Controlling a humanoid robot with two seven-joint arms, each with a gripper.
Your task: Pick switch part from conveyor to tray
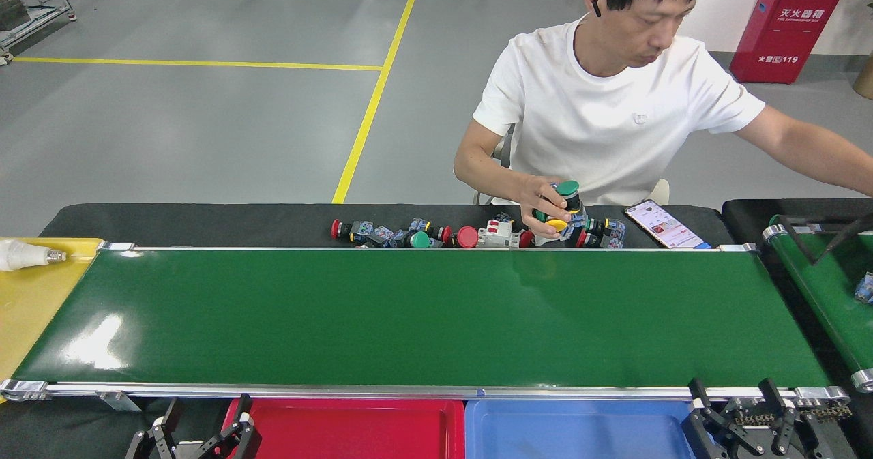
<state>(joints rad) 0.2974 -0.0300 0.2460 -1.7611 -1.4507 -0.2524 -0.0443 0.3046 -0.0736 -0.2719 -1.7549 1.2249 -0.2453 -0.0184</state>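
The conveyor (423, 316) spans most of your head view, its glossy dark-green belt bare between the silver side rails. No switch part lies on the belt.

The switch parts (470, 234) sit in a loose row on the black counter (191, 220) just beyond the far rail. You can make out red, green and yellow button caps among them. A person in a white shirt is seated behind that counter. The person's hand (545, 206) grips several parts, one with a green cap on top and one with a yellow cap below. A phone (665, 224) lies on the counter just to the right of the row.

The tray (354, 428) is the red one, directly below the near rail at left of centre. What shows of its floor is bare. A blue tray (580, 428) touches its right side.

Your left claw (198, 438) sits at the bottom edge, overlapping the red tray's left end, with its dark fingers spread and nothing between them. Your right claw (740, 404) rests against the near rail by the right roller, also with fingers spread and holding nothing.

A yellow surface (34, 302) lies past the belt's left end. A second green belt (825, 295) begins at the right.
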